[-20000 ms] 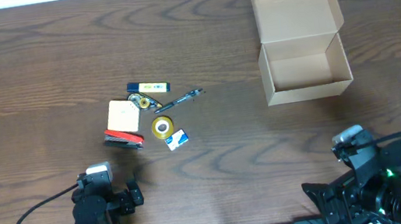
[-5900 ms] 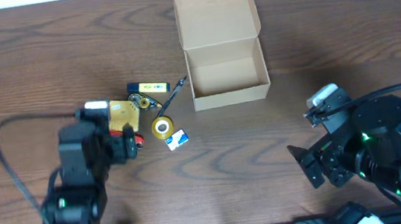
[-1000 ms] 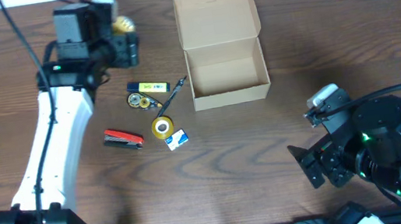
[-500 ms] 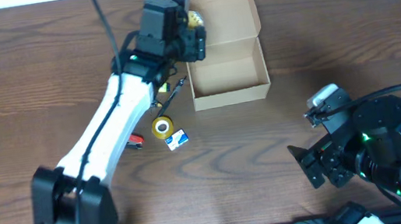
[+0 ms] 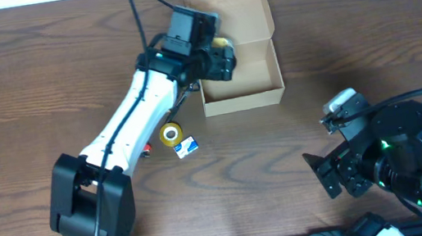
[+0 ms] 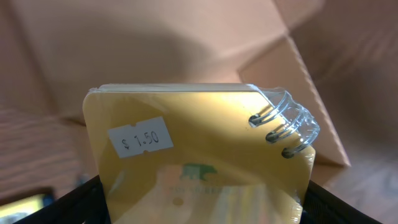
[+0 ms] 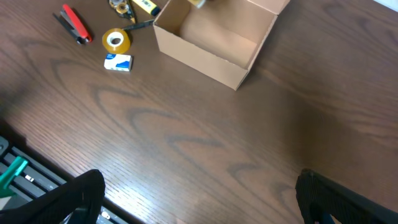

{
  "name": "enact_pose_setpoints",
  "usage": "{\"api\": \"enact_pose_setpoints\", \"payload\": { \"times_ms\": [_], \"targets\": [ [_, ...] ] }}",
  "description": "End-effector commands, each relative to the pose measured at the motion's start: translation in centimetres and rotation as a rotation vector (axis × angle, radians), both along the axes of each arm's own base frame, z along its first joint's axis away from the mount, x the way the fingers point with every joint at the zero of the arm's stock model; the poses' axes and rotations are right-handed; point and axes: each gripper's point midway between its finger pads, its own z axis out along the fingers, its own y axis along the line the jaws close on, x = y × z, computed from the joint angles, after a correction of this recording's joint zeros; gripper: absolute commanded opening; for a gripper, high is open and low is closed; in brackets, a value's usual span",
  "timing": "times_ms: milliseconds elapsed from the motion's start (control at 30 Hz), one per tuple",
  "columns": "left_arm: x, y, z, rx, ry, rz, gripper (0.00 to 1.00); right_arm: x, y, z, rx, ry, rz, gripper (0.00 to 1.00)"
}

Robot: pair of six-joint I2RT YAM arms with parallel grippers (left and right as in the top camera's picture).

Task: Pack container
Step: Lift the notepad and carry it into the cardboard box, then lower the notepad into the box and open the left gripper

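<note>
Dark wood worktop (image 5: 23, 78) carries everything. Biggest item is the tan box (image 5: 246, 101), open, its lid (image 5: 227, 15) folded flat to the far side. The cavity faces up and looks empty; its long axis runs L-R across the worktop. The left arm (image 5: 133, 121) stretches diagonally from the near-left base out to the box's far-left corner, wrist pitched down over the rim. The right arm (image 5: 392, 167) sits folded at the near right, well apart from the box, so the left is clearly the nearer one. The right end effector (image 7: 199, 205) has its fingers spread wide w/ nothing btwn them, camera looking across at the box. The left end effector (image 5: 220, 54) is clamped on a yellow spiral notepad (image 6: 199, 155), gripped at its lower edge, price sticker facing the wrist cam and coil on the right. The key relation: the cavity lies directly under and slightly near-right of the pad, which hangs about over the fold where lid meets box, close to the left wall. Probably needs a small shift inward before release, or the pad may catch the rim. Left on the worktop beside the arm: red stapler (image 7: 73, 25), tape roll (image 5: 170, 134), pen (image 7: 140, 25).
</note>
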Motion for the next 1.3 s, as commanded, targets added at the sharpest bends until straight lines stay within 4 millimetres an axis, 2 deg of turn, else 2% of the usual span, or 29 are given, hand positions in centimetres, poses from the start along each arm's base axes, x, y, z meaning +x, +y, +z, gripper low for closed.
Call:
{"api": "enact_pose_setpoints", "payload": {
  "times_ms": [0, 200, 400, 600, 833, 933, 1100, 1267],
  "targets": [
    [-0.9, -2.1, 1.2, -0.004, -0.027, -0.059, 0.06, 0.1, -0.2, 0.0, 0.011, 0.005, -0.025, 0.99],
    [-2.0, -2.3, 0.2, 0.052, 0.012, 0.008, 0.06, 0.1, -0.2, 0.0, 0.011, 0.005, -0.025, 0.99],
    [-2.7, 0.6, -1.3, 0.147, 0.097, 0.197, 0.06, 0.1, -0.2, 0.0, 0.011, 0.005, -0.025, 0.99],
    [-2.7, 0.1, -1.4, 0.128, 0.103, 0.217, 0.06, 0.1, -0.2, 0.0, 0.011, 0.005, -0.025, 0.99],
    [-3.4, -1.2, -4.6, 0.129, 0.188, 0.196, 0.06, 0.1, -0.2, 0.0, 0.011, 0.005, -0.025, 0.99],
    [-3.3, -1.5, -4.8, 0.123, 0.191, 0.192, 0.06, 0.1, -0.2, 0.0, 0.011, 0.005, -0.025, 0.99],
    [-3.1, -1.2, -4.9, 0.132, 0.185, 0.2, 0.06, 0.1, -0.2, 0.0, 0.011, 0.005, -0.025, 0.99],
    [-3.6, 0.3, -5.5, 0.206, 0.199, 0.229, 0.06, 0.1, -0.2, 0.0, 0.011, 0.005, -0.025, 0.99]
  ]
}}
